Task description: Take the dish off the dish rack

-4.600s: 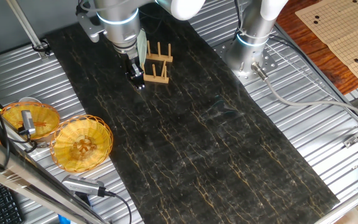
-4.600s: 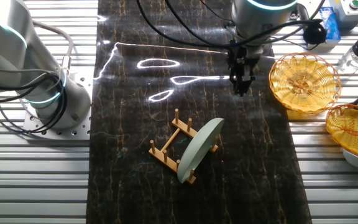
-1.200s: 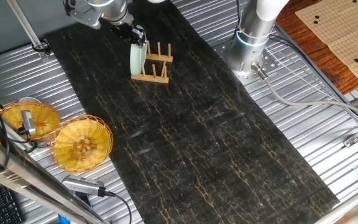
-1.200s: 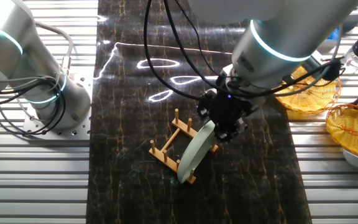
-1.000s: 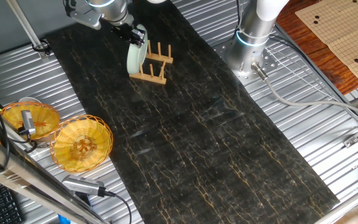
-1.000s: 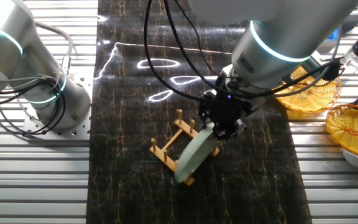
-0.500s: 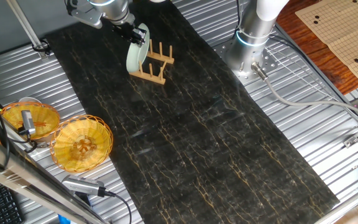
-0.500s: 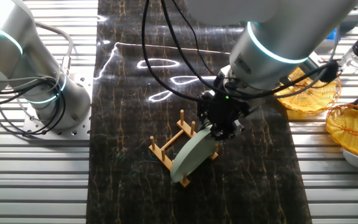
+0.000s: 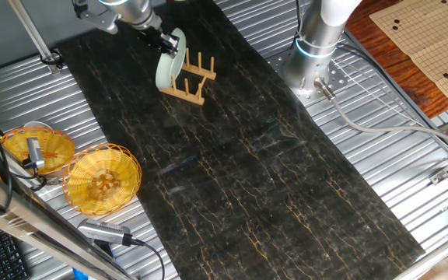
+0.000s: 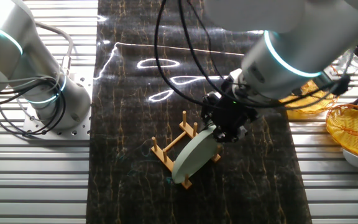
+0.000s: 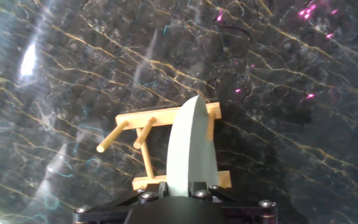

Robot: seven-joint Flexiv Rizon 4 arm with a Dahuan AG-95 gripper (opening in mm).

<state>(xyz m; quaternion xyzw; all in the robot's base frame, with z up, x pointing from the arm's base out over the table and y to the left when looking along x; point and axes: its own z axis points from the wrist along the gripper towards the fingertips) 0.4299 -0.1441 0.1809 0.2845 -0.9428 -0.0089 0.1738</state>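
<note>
From my remote station, I see the gripper (image 10: 221, 132) pinched closed on the top rim of the mint-green dish (image 10: 193, 157), which tilts on edge at the outer end of the wooden dish rack (image 10: 170, 147) on the black marble mat (image 9: 271, 155). In the hand view the dish (image 11: 191, 149) stands edge-on over the dish rack (image 11: 151, 134), its lower edge at the rack's base, though I cannot tell whether it touches it. Two yellow wicker baskets (image 9: 99, 180) sit well apart from the rack, off the mat's edge.
</note>
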